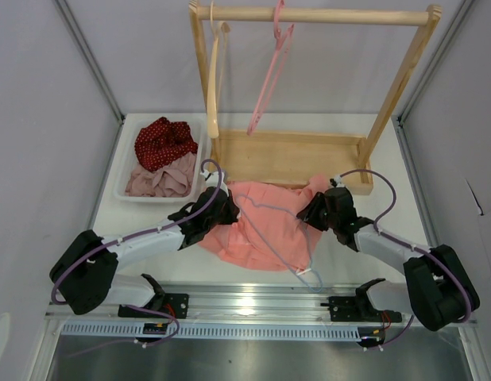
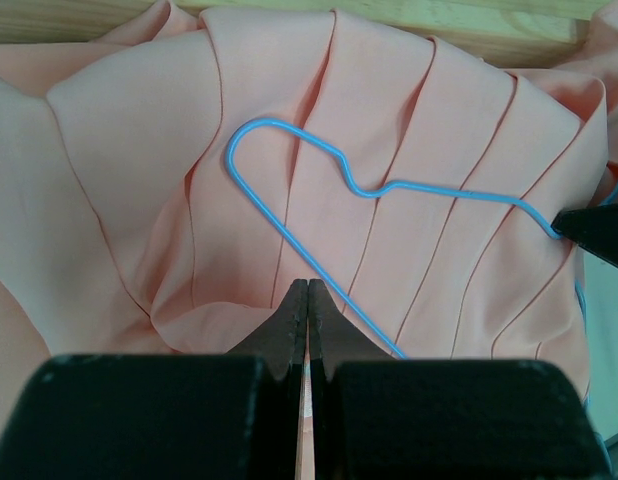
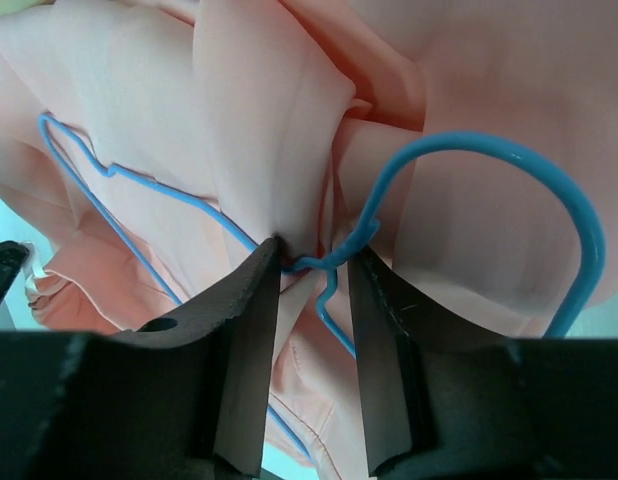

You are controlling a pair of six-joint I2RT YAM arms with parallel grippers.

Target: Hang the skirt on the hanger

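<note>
Nearest, on the desk [image 1: 190, 266] just past the arm bases: the skirt [image 1: 261, 234], bunched into a loose fan, with the hanger [image 3: 494, 143] lying across the top of it. At the skirt's left edge, the left claw [image 2: 307, 290] pressed fully together at a fold, blue wire passing just beside its tip. Pinching cloth or not: cannot tell. At the far right corner, the right claw [image 3: 314, 255] standing apart, straddling a kink in the wire, fabric against one finger.

Seemingly mid-threading: hanger over the cloth, not yet inside the waist. Next, probably: steady the wire, raise a waist edge, feed one shoulder under without dragging the pleats. Some risk of thin wire slipping.

Farther left, well apart, a white tray [image 1: 122, 178] holding a mauve cloth [image 1: 160, 181] and a red dotted cloth [image 1: 162, 143]. Farthest, a wooden rack [image 1: 309, 14] carrying a wooden hanger [image 1: 214, 87] and a pink hanger [image 1: 269, 71], skirt's far edge up against its base. Little room there for lifting.
</note>
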